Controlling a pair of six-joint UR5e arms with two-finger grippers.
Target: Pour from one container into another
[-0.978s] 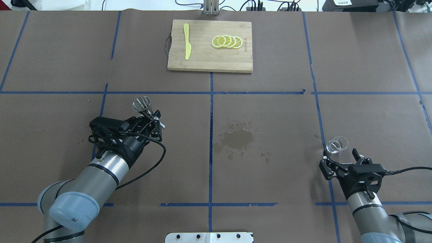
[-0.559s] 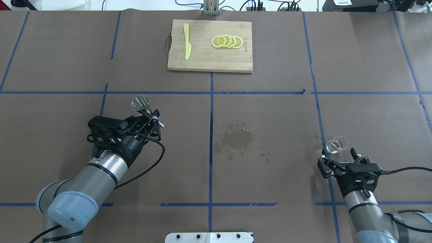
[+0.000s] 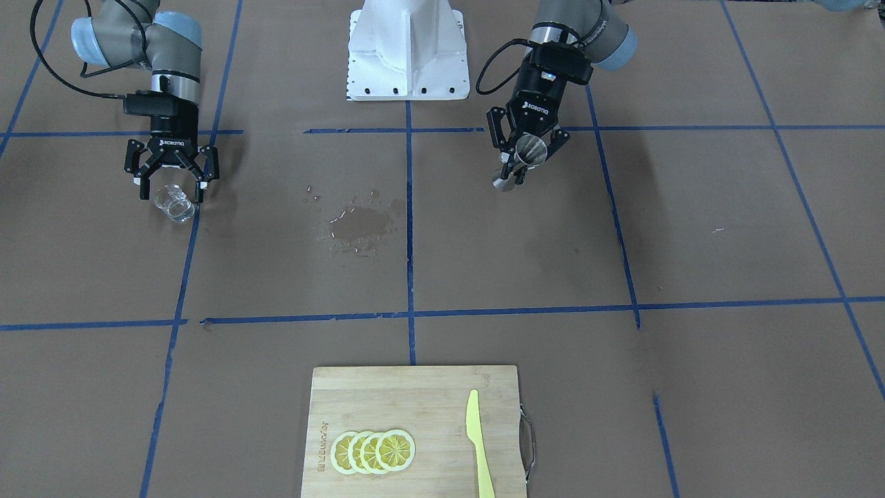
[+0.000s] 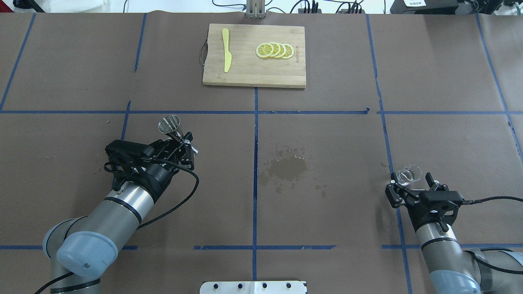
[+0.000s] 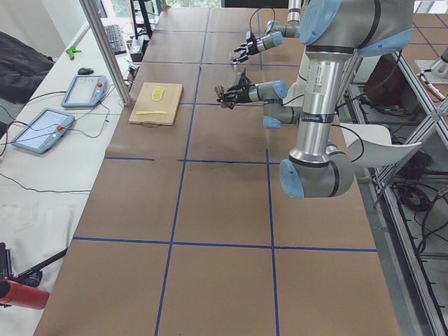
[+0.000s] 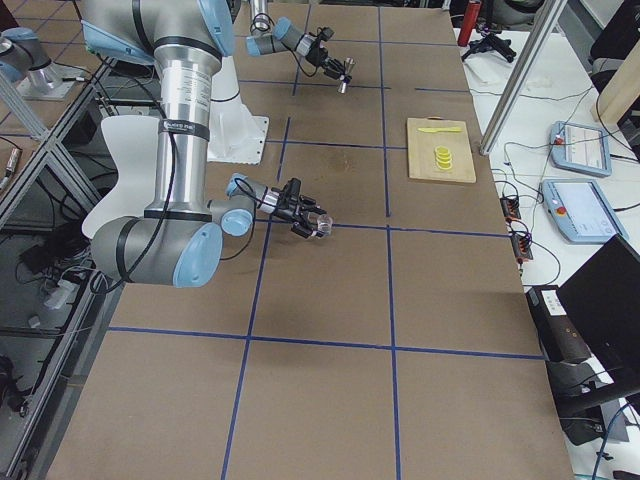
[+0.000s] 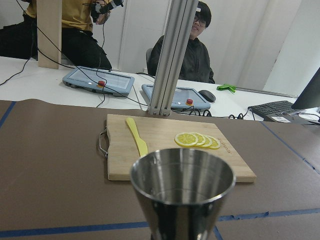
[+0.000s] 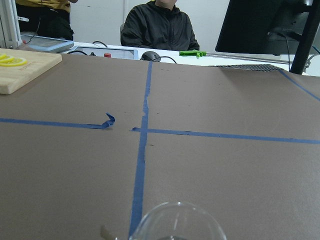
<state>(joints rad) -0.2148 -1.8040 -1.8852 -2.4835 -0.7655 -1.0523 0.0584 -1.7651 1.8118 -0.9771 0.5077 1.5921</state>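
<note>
Glass cup stands upright on the brown-papered table, near the robot's right-hand edge, mouth up and long axis vertical. It lies directly ahead of the right gripper, whose fingers are spread wide with one tip on each side of it. The overhead view does not settle whether the cup sits fully between the pads or only at their tips; no contact is visible. The right arm is by far the nearer one. The steel jigger is well apart on the opposite side, clamped at its narrow waist by the left gripper and apparently clear of the table. A wet spill patch lies between the two containers.
</note>
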